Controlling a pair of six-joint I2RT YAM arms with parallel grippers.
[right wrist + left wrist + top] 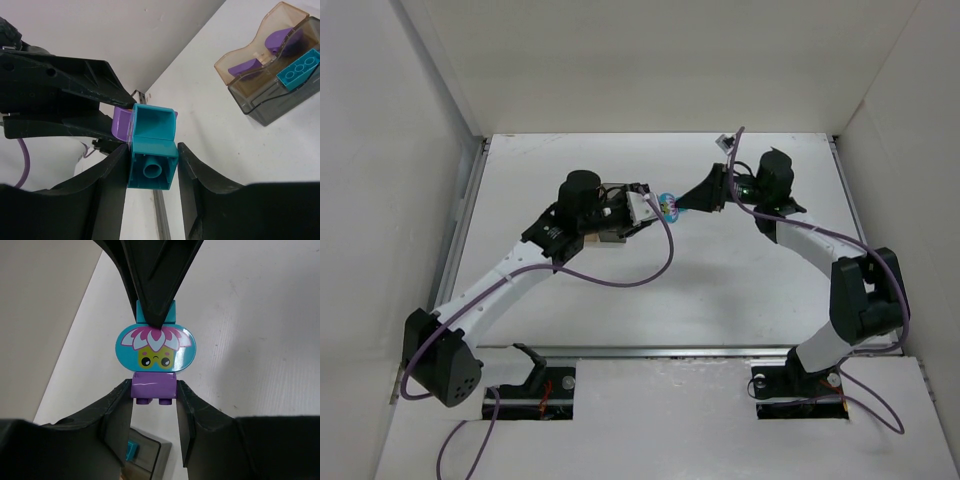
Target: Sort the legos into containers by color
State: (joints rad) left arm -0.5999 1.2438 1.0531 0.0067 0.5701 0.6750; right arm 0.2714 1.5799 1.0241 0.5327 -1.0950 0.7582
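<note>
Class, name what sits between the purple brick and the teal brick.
An oval flower-face plate, joining the purple brick below to the teal brick above, in the left wrist view.

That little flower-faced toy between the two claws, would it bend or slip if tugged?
Probably stiff: the flower-faced toy looks like hard, glossy plastic. Its smooth purple brick might slip, though the left gripper pinches it squarely. Likely light, being small.

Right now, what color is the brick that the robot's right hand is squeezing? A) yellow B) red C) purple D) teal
D: the right hand is pinched shut on the teal brick, and the left hand grips the purple brick joined to it.
</note>
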